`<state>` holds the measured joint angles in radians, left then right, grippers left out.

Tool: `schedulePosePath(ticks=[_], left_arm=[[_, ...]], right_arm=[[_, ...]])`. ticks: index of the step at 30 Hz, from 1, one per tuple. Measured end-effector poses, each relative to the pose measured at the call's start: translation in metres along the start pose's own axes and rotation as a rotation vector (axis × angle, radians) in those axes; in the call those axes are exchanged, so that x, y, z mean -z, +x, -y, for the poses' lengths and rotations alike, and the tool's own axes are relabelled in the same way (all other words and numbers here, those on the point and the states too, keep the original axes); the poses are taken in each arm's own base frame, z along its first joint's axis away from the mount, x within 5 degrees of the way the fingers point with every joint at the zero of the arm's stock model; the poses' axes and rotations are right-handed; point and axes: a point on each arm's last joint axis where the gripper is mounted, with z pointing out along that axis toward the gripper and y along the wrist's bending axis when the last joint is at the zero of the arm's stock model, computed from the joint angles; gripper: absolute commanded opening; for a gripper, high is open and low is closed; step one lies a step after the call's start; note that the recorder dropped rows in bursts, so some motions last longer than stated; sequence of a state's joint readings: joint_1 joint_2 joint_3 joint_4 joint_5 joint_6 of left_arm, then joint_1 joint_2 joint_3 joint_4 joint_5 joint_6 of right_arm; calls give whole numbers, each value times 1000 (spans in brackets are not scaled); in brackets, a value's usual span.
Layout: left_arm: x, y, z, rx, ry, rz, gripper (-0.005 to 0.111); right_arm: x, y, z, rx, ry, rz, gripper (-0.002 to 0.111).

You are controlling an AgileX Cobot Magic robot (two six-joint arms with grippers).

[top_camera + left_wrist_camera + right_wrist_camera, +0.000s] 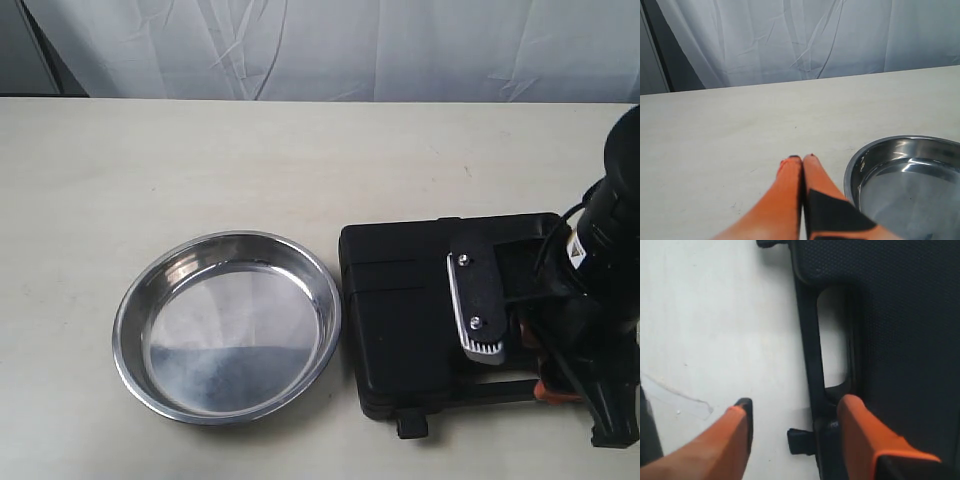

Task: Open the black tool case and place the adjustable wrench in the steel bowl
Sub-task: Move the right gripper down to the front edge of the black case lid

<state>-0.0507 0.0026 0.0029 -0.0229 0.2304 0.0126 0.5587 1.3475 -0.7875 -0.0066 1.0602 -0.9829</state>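
The black tool case [400,320] lies closed on the table, right of the steel bowl [228,325], which holds nothing. The adjustable wrench is hidden. My right gripper [797,410] is open at the case's front edge. One orange finger [860,430] is over the lid beside the slot handle [832,335], the other over bare table. A small latch [800,440] sticks out between them. In the exterior view only a bit of orange shows of the right gripper [547,389]. My left gripper [802,160] is shut on nothing, raised over the table beside the bowl's rim [852,172].
The right arm [610,300] hangs over the case's right half. A second latch [412,427] pokes out at the case's front edge. A white curtain [330,45] closes the far side of the table. Clear tape [675,400] lies on the tabletop.
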Motion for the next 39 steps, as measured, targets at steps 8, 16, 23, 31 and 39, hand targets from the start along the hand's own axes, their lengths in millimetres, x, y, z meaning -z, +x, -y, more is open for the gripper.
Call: schedulePosePath(ticks=[8,16,23,31,39], left_arm=[[0,0,0,0,0,0,0],[0,0,0,0,0,0,0],[0,0,0,0,0,0,0],[0,0,0,0,0,0,0],[0,0,0,0,0,0,0]], right_arm=[[-11,-2,3,0,76,51,51],[-32,-7,10,3,64,43,51],[-47,-11,15,1,24,23,51],[-55,-13,17,-4,6,17,51],[-60,-13,17,-6,-16,4,51]])
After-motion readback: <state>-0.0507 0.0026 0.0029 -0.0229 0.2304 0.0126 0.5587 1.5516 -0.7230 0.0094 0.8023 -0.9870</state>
